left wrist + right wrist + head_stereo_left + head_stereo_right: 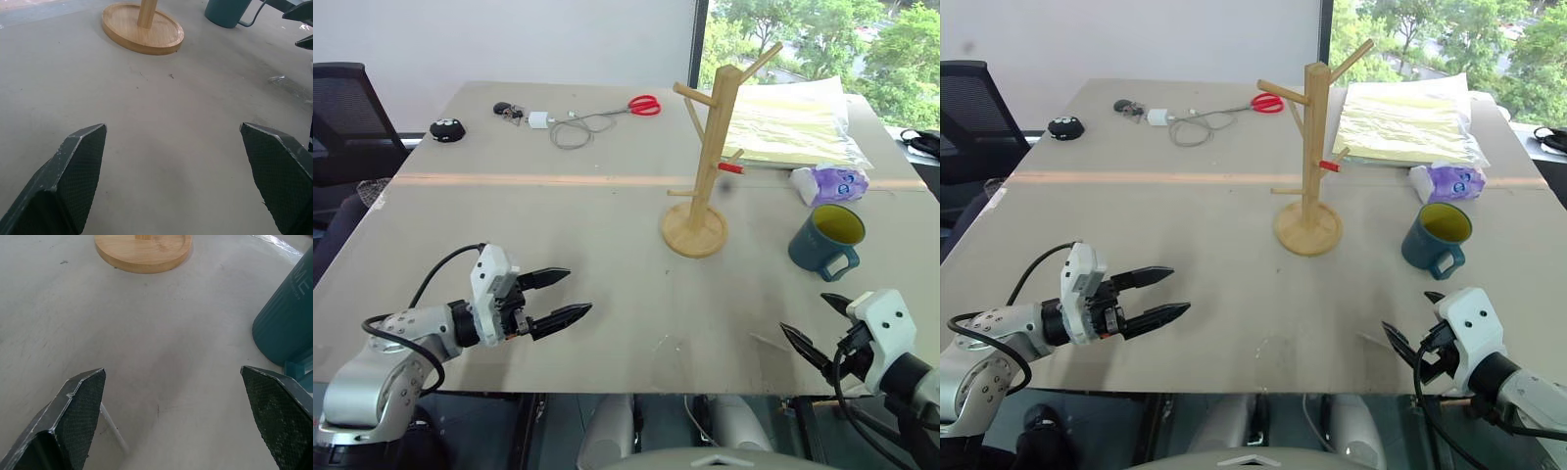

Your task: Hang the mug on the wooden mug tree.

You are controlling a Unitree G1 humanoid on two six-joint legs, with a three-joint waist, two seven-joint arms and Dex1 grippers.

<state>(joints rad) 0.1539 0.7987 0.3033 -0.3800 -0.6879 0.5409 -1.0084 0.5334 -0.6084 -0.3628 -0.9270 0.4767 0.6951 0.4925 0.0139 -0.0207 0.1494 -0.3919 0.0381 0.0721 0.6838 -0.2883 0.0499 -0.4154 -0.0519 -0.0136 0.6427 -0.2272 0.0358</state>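
Hovering right gripper (pixel 815 328): sits over the near right corner of the table (pixel 509 235), jaws spread wide and holding nothing. It's angled to the left of the mug, which looks to me like a lineup for a reach.
Left gripper (pixel 563 297): same deal over the near left edge, fingers well apart and empty, aimed across toward the middle. My guess is it's parked out of the way, since the mug is way over on the other side.
Mug (pixel 827 238): teal with a yellow-green inside, standing upright near the right edge, just beyond the right gripper. The loop handle faces the near edge, so it's on the side the gripper comes in from.
Wooden mug tree (pixel 705 157): upright about mid-table, disc base flat, just left of the mug and apart from it. The pegs angle upward, and none of them has anything on it.
Task status: not started as far as I can tell, the mug's still on the table.
Clutter: a purple packet (pixel 830 182) and a plastic-wrapped sheet (pixel 793 122) sit behind the mug, scissors (pixel 644 104) and a cable (pixel 570 127) along the far edge. Nothing sits between mug and tree, so that path is open.
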